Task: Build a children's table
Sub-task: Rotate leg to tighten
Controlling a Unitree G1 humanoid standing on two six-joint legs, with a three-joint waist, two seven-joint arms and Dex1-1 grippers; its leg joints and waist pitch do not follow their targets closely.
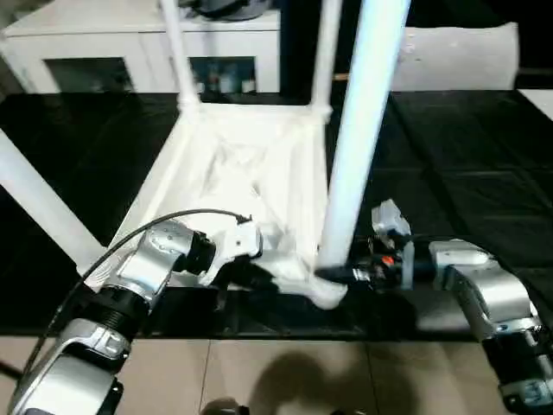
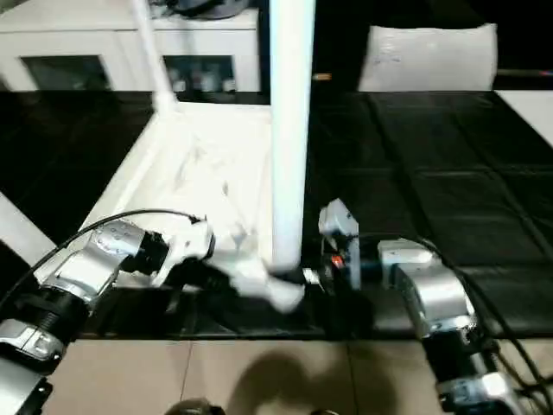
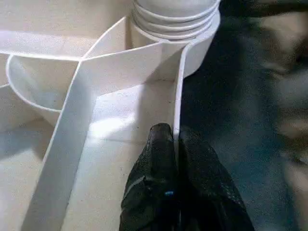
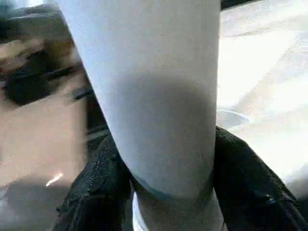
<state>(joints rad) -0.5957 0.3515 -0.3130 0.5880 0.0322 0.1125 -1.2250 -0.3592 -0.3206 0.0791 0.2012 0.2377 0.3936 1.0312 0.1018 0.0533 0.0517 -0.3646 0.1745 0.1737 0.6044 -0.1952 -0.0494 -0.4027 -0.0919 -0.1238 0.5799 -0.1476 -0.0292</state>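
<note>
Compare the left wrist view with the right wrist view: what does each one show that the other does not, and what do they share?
Left wrist view: the left tool shut on the tabletop's thin side rim, the ribbed underside, and the ringed leg base in the corner socket.

Right wrist view: the right tool, its black fingers closed around the leg's smooth shaft.

Both share the same white leg and parts of the white tabletop.
</note>
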